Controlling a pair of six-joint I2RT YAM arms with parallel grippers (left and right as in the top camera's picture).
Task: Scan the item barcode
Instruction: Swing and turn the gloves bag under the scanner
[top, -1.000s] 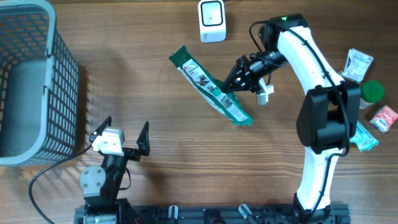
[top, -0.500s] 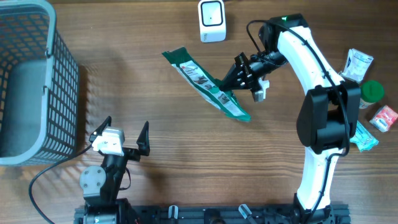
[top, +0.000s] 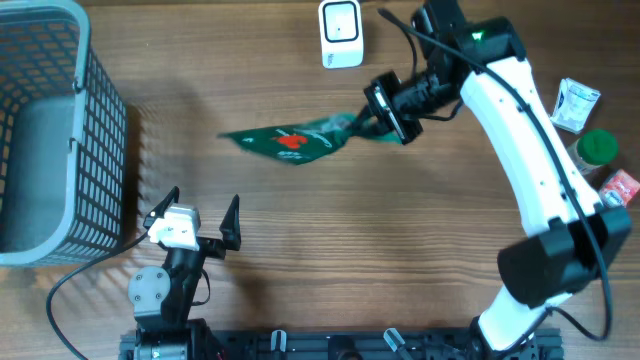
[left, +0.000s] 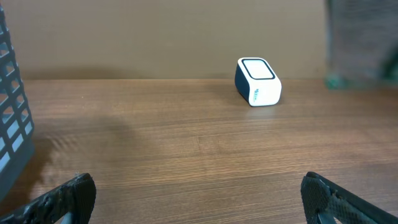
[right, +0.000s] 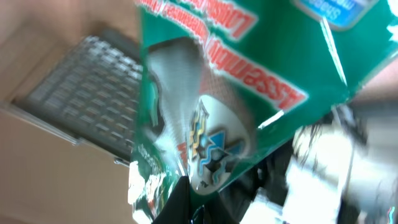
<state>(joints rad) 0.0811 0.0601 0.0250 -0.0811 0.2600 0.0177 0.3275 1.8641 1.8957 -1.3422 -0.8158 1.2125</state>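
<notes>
A long green snack packet (top: 295, 139) with red print hangs above the table, stretching left from my right gripper (top: 375, 118), which is shut on its right end. In the right wrist view the packet (right: 236, 93) fills about half the frame, blurred, pinched at the bottom by the right gripper (right: 211, 202). The white barcode scanner (top: 341, 33) stands at the table's far edge, just up and left of that gripper; it also shows in the left wrist view as a small white box (left: 257, 81). My left gripper (top: 195, 215) rests open near the front edge, with nothing between its fingers (left: 68, 199).
A grey wire basket (top: 45, 130) stands at the left edge. On the far right lie a white pouch (top: 575, 103), a green-capped bottle (top: 598, 148), a red packet (top: 617, 188) and a teal packet (top: 590, 225).
The right arm has swung up and rotated the packet from a diagonal lie to nearly horizontal, its free end now pointing left and its green-red face up. The left arm has not moved.
</notes>
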